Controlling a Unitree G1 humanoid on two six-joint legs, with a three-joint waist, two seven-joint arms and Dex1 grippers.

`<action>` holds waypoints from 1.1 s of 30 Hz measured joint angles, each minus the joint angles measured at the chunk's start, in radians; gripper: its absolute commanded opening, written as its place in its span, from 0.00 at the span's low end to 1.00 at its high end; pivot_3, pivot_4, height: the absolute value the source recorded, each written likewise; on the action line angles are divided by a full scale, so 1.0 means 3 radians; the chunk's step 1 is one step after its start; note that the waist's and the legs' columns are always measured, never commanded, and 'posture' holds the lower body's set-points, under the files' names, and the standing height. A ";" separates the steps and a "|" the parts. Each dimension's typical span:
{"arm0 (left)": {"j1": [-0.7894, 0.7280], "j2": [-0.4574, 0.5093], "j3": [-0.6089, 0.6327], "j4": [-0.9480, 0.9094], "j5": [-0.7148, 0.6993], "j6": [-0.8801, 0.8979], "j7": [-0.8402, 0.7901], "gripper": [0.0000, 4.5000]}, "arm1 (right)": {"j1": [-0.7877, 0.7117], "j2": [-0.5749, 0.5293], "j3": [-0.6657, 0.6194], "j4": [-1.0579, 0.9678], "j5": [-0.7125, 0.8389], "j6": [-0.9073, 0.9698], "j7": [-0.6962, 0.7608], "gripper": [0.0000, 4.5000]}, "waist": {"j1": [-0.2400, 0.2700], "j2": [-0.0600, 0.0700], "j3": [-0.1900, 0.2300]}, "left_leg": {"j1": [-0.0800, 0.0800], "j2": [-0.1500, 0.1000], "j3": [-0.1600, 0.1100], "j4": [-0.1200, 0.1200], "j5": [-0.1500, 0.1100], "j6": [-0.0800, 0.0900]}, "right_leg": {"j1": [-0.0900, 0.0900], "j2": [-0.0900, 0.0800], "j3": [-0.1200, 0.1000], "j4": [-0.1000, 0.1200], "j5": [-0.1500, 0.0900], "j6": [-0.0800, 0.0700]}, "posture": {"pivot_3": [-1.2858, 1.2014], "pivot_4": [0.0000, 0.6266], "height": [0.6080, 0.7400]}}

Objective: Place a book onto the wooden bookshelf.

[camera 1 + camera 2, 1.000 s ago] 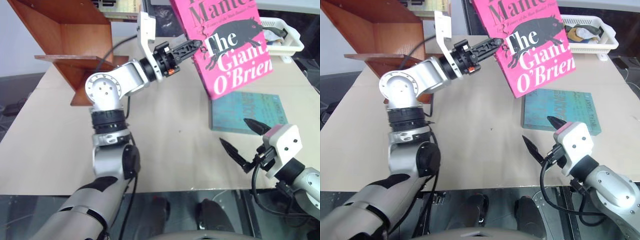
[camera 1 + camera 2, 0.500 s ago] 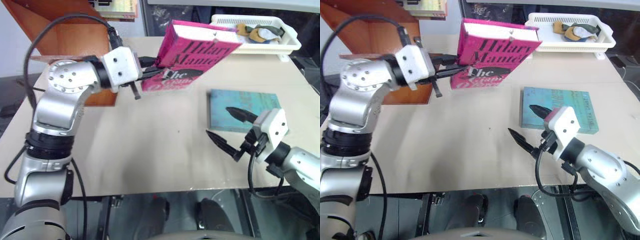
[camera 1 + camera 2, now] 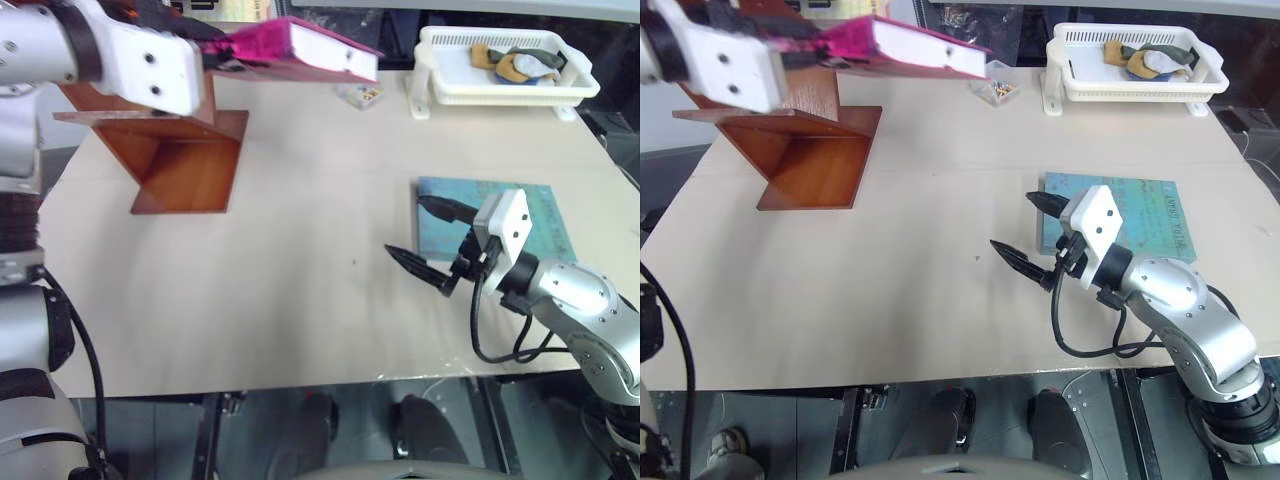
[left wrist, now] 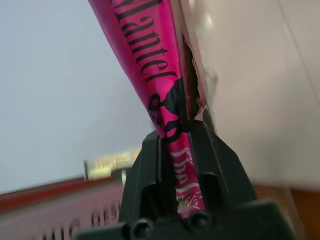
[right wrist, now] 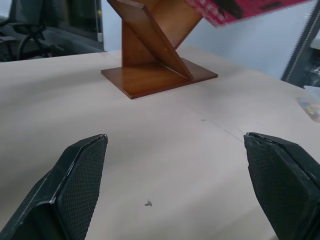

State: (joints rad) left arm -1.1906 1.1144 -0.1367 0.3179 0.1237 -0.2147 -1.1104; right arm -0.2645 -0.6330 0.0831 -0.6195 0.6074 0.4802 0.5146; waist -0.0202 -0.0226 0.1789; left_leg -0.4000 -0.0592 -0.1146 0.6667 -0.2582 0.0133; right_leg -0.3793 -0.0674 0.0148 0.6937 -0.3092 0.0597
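Observation:
My left gripper [image 3: 215, 52] is shut on one edge of the bright pink book [image 3: 300, 50]. It holds the book nearly flat in the air, just above and right of the top of the wooden bookshelf [image 3: 180, 150]. In the left wrist view both black fingers [image 4: 210, 160] clamp the pink cover [image 4: 150, 65]. The reddish-brown zigzag bookshelf stands at the table's far left and is also seen from the right wrist [image 5: 155, 55]. My right gripper [image 3: 405, 227] hovers open and empty over the table at the right, its fingers [image 5: 80, 185] spread wide.
A teal-green book [image 3: 505, 215] lies flat on the table just behind the right gripper. A white basket tray [image 3: 505, 65] with small items stands at the back right. A small packet [image 3: 360, 95] lies near it. Bare beige tabletop [image 3: 300, 260] spans the middle.
The left arm swung left and up, rolling the book from upright and cover-facing to nearly flat beside the shelf top. The right gripper, still open, edged forward and left.

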 measured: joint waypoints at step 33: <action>0.0331 0.0420 -0.0071 0.1251 0.0889 -0.0163 0.0199 0.03 | -0.0774 0.0229 -0.0115 -0.0031 0.0063 0.0204 0.0206 1.00 | -0.0162 0.0030 -0.0006 | 0.0041 0.0021 0.0023 0.0002 -0.0002 0.0004 | 0.0002 0.0015 0.0026 0.0053 -0.0001 0.0000 | 0.52 0.24 1.00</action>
State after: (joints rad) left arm -1.0913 1.2403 -0.1580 0.6932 0.3903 -0.2635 -1.0507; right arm -0.4967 -0.5643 0.0487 -0.6287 0.6263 0.5414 0.5763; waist -0.0687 -0.0137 0.1772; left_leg -0.3877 -0.0530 -0.1077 0.6672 -0.2589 0.0145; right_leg -0.3789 -0.0628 0.0225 0.7095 -0.3096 0.0596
